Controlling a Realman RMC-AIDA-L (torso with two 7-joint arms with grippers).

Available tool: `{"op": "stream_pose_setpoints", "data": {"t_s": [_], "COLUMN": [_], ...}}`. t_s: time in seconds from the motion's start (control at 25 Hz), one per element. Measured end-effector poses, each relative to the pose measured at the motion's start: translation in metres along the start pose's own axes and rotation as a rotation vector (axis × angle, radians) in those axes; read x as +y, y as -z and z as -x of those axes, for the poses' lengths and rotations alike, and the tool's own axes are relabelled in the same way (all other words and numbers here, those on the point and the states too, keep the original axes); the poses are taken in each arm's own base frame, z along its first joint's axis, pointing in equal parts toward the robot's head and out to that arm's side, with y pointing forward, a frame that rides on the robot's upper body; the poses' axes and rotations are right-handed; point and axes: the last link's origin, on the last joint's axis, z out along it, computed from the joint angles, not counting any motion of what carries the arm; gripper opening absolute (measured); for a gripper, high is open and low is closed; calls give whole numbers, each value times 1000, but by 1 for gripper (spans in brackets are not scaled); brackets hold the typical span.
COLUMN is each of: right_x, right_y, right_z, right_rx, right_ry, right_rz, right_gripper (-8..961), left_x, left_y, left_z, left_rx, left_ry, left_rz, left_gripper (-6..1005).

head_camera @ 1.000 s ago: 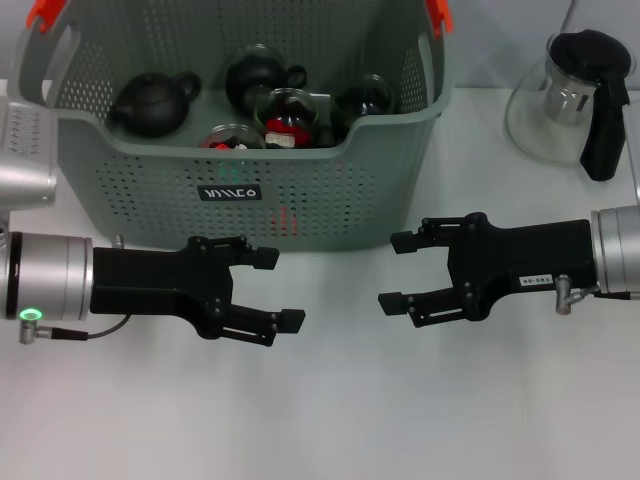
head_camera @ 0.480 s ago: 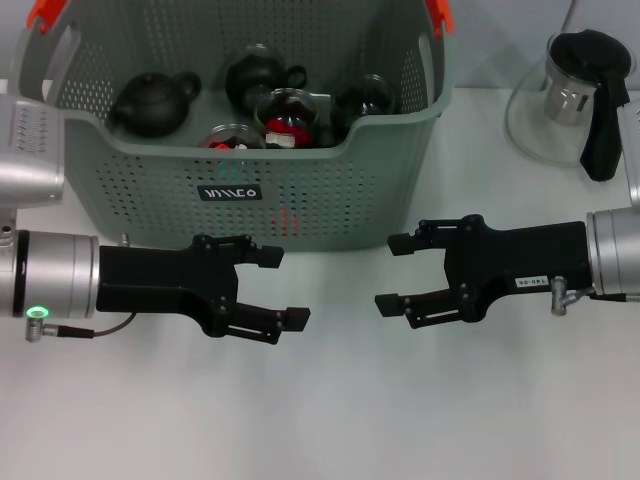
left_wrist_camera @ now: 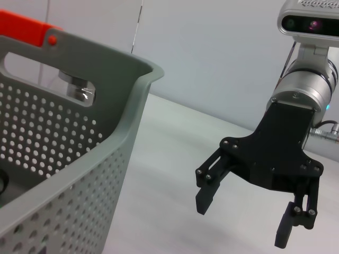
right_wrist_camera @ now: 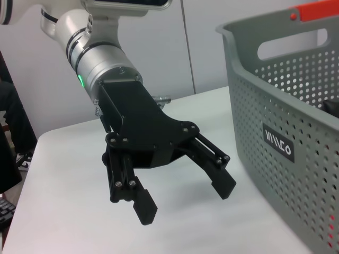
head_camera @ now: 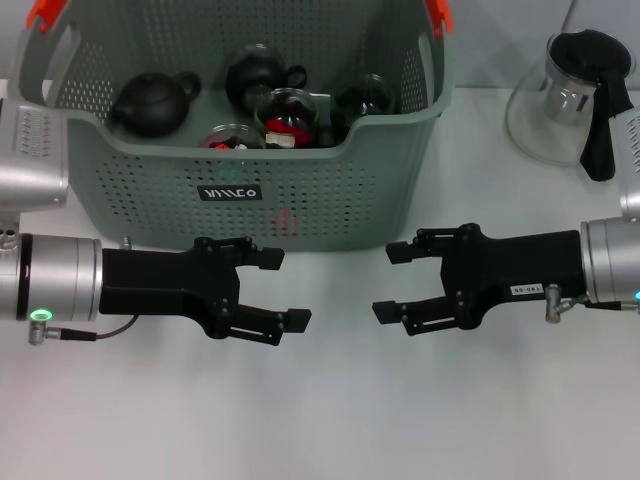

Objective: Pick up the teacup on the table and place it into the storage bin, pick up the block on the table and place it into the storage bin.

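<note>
The storage bin point(head_camera: 300, 205) stands at the back centre, grey and perforated, with a black label point(head_camera: 229, 192) and orange-red tabs. Inside it lie a dark teapot point(head_camera: 152, 102), glass cups point(head_camera: 287, 112) and something red. No teacup or block shows on the table. My left gripper point(head_camera: 284, 289) hovers open and empty just in front of the bin. My right gripper point(head_camera: 391, 281) faces it, open and empty. The left wrist view shows the right gripper point(left_wrist_camera: 243, 221) beside the bin wall point(left_wrist_camera: 79, 159). The right wrist view shows the left gripper point(right_wrist_camera: 185, 200) near the bin point(right_wrist_camera: 296, 95).
A glass pitcher point(head_camera: 572, 95) with a black lid and handle stands at the back right of the white table point(head_camera: 330, 410). The bin fills the back centre, close behind both grippers.
Both grippers have edged a little toward each other, the left to the right and the right to the left. Both stay open and empty.
</note>
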Motion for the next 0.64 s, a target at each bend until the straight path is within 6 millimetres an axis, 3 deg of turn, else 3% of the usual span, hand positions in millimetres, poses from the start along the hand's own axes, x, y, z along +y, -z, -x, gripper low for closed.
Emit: {"op": "stream_pose_setpoints", "data": {"t_s": [0.64], "right_x": [1], "right_y": [-1], "right_z": [-1], "right_rx": [5], "right_ry": [-1], "right_rz": [6], "right_gripper": [852], "left_x": [1], "left_y": [-1], "left_z": [2], "left_rx": [-8], "left_ry": [5], "left_rz": [5], "left_gripper": [950]}}
